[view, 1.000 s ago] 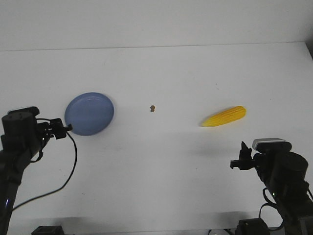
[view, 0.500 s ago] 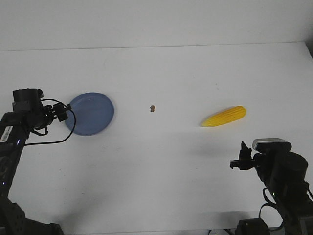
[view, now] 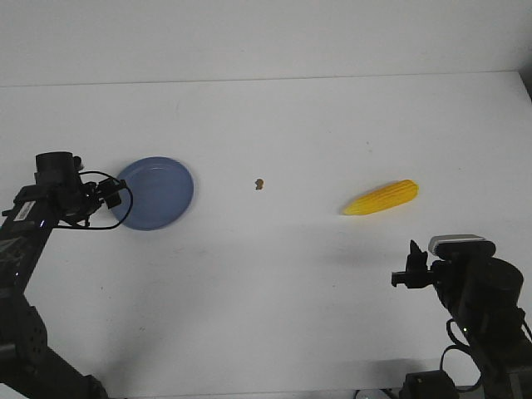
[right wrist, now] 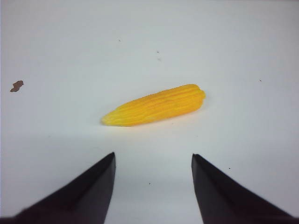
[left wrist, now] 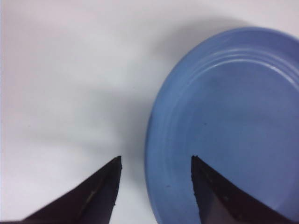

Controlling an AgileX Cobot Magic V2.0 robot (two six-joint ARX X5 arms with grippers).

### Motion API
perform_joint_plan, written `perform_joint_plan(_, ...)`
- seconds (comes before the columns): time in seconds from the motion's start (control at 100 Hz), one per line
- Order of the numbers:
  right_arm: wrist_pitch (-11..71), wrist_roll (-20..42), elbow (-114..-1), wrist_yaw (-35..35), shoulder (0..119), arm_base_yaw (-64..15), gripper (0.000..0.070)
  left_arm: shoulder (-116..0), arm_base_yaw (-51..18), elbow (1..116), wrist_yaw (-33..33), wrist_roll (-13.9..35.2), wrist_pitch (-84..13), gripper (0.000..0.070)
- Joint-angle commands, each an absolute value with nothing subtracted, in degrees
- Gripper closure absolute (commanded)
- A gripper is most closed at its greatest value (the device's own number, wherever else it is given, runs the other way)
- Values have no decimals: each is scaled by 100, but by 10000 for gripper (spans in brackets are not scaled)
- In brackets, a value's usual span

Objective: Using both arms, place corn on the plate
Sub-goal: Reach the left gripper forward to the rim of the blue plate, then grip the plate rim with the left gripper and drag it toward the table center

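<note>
The yellow corn [view: 381, 198] lies on the white table at the right, tapered end to the left. The blue plate [view: 155, 193] sits at the left. My left gripper [view: 110, 198] is open at the plate's left edge. In the left wrist view the left gripper [left wrist: 156, 157] straddles the rim, with one finger over the plate [left wrist: 224, 116] and one over the table. My right gripper [view: 410, 268] is open and empty, nearer to me than the corn. In the right wrist view the corn [right wrist: 154, 106] lies ahead of the right gripper [right wrist: 153, 156], apart from it.
A tiny brown speck [view: 260, 183] lies on the table between plate and corn; it also shows in the right wrist view [right wrist: 17, 86]. The table's far edge meets a white wall. A black cable loops by the left gripper.
My left arm has lowered and swung farther back and to the right, bringing its gripper to the plate's left rim. The right arm, corn and plate have not moved.
</note>
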State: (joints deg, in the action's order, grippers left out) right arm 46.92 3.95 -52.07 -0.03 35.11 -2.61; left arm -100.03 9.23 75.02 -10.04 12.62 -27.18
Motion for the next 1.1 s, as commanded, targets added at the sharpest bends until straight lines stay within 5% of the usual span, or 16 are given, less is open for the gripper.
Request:
perform_joint_plan(0.0,4635,478,-5293,-1,3531,-266,351,-10175,937,7594,-1022,1280,-2674,398)
perform_joint_plan(0.35,4635,478,-5293,-1,3531,-266,352,-10554,928,7594,-1061,1271,-2639,419)
perform_joint_plan(0.44,4635,478,-5293,-1,3531,-266,352,-10575,930,7594,-1061,1249,-2641,625)
perform_joint_plan(0.5,4635,478,-5293,-1,3531,-266,352,-10575,930,7594,-1063,1245,-2617,700)
perform_joint_plan(1.09,4624,513,-5293,1,3531,-266,352,-9192,471,7577,-3050,1306,-2980,696)
